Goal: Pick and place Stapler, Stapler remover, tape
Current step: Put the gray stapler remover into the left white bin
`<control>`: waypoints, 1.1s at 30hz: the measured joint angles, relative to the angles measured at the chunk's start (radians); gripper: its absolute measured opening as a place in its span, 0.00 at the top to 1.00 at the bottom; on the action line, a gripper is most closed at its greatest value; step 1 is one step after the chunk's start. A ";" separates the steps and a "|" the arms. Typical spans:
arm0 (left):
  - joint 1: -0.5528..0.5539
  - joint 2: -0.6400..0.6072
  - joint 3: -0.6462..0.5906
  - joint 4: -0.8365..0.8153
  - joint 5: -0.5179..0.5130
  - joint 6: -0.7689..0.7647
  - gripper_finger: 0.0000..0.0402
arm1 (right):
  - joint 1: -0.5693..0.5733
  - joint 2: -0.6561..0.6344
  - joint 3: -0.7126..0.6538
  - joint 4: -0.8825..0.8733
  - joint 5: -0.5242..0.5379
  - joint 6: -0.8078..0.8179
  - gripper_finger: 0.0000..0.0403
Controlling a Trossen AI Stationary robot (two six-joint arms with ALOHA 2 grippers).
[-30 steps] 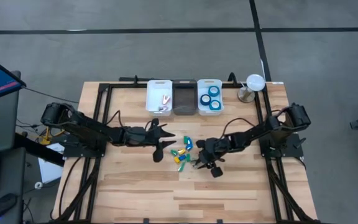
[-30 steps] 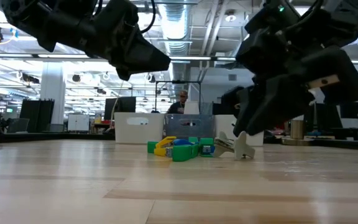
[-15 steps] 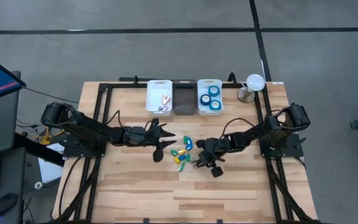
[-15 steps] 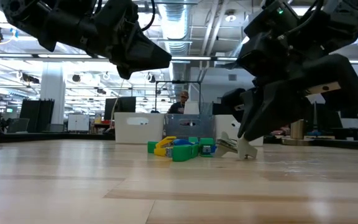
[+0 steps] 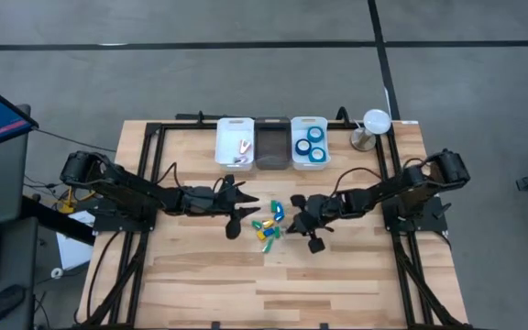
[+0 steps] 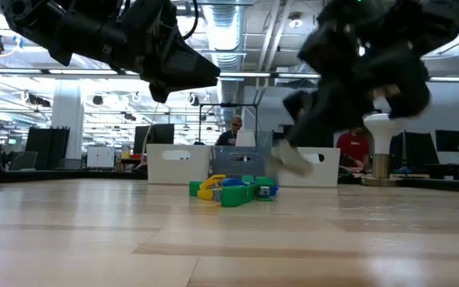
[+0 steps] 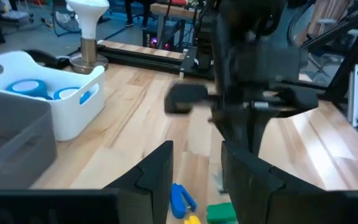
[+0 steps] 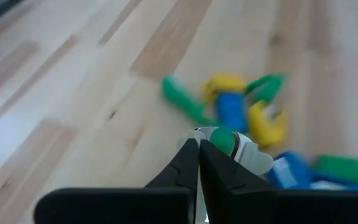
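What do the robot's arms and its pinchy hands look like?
Both arms are black and chunky, built of jointed links with thin black cables looping alongside. Each ends in two dark, flat fingers: the left gripper has pointed, wedge-shaped fingers, and the right gripper has slim fingers tapering to tips.
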 joint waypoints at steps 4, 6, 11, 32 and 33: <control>-0.008 0.002 0.000 0.003 0.000 -0.049 0.68 | 0.017 -0.081 0.000 0.029 0.101 0.009 1.00; -0.014 0.017 0.000 0.030 0.000 -0.054 0.68 | 0.025 -0.116 0.000 0.068 0.149 0.015 1.00; -0.020 0.107 0.001 0.205 0.007 -0.046 0.68 | 0.039 -0.177 0.000 0.168 0.311 0.006 1.00; -0.017 0.423 0.097 0.637 0.014 0.017 0.68 | 0.041 -0.150 0.000 0.320 0.443 -0.057 1.00; -0.017 0.423 0.097 0.637 0.014 0.017 0.68 | 0.041 -0.150 0.000 0.320 0.443 -0.057 1.00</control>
